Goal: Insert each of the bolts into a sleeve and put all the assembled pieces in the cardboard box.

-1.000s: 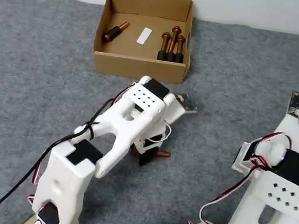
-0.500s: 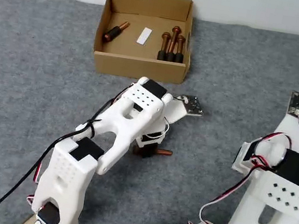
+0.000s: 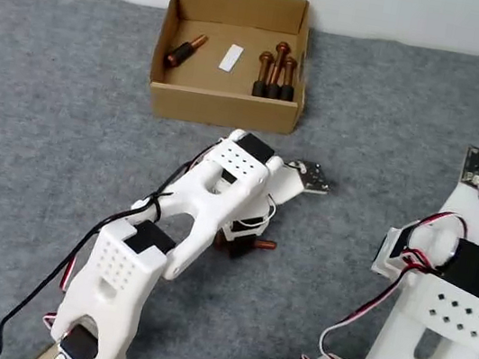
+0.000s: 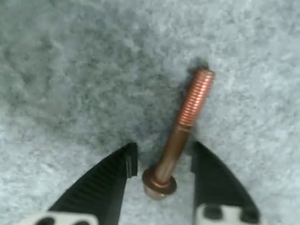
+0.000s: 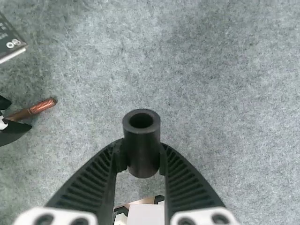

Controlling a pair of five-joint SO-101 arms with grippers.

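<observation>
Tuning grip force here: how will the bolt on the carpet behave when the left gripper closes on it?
The bolt looks like stiff metal, probably unbending. Its round shaft may roll or pivot in the left gripper, whose open fingers straddle it near the head. The fuzzy carpet should damp rolling.

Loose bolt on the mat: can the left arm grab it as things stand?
Probably yes. The left gripper is open with a finger on each side of the bolt near its head, nothing else between.

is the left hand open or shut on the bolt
Open. The left hand straddles the bolt near its head, with a gap on each side of the shaft.
</observation>
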